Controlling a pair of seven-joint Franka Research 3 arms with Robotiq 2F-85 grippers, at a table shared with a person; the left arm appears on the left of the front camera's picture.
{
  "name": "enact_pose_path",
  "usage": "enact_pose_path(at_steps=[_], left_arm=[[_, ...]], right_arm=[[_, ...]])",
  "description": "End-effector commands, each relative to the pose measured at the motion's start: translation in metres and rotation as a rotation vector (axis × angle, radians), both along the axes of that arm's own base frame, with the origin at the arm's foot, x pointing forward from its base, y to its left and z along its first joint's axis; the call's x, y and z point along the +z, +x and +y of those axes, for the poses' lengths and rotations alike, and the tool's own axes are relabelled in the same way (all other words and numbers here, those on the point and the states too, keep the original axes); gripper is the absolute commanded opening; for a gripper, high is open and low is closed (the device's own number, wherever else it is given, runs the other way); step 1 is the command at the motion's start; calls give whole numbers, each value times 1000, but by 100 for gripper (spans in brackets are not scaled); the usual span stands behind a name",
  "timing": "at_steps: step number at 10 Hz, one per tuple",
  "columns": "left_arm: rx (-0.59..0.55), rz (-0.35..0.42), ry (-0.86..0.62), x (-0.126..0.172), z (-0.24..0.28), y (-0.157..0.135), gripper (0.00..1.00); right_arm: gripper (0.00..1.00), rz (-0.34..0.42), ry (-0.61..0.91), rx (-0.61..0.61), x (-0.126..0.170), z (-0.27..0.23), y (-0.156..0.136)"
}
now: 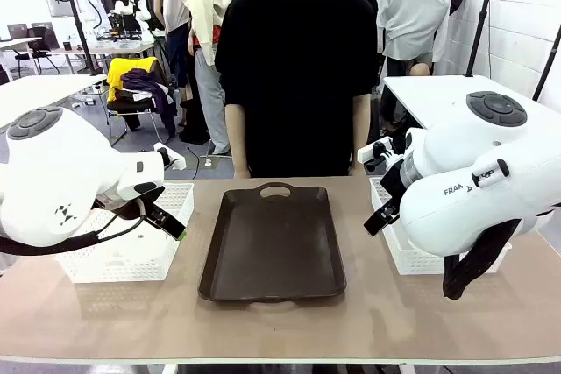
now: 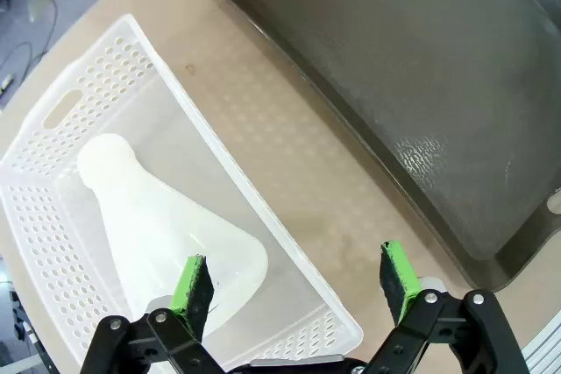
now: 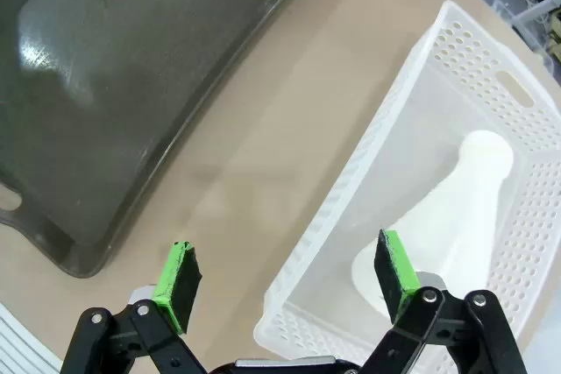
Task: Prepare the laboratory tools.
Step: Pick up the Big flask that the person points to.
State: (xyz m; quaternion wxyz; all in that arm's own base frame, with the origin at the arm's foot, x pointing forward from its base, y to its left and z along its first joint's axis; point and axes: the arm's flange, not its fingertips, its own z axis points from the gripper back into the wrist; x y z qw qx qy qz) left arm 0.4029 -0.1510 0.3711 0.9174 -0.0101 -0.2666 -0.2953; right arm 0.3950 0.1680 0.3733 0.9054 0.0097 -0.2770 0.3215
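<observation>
Hovering above the baskets, both flasks not yet lifted.
Left flask point(image 2: 149, 216) and right flask point(image 3: 451, 212) lie on their sides in the left basket point(image 2: 105, 63) and right basket point(image 3: 399, 124) flanking the tray point(image 1: 272, 243), probably so each arm takes its own. Left gripper point(image 2: 294, 285) is spread wide, holding nothing, flask at its nine o'clock; right gripper point(image 3: 286, 276) is likewise empty, flask at three o'clock.

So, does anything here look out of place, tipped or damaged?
Both flasks lie on their sides, not upright: the left flask in the left basket, the right flask in the right basket. No spill or damage shows.
</observation>
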Motion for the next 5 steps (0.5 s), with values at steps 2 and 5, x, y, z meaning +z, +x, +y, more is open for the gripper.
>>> enact_pose_path(at_steps=[2, 5], left_arm=[[0, 0, 0, 0, 0, 0, 100], [0, 0, 0, 0, 0, 0, 100]], right_arm=[[100, 0, 0, 0, 0, 0, 0], [100, 0, 0, 0, 0, 0, 0]])
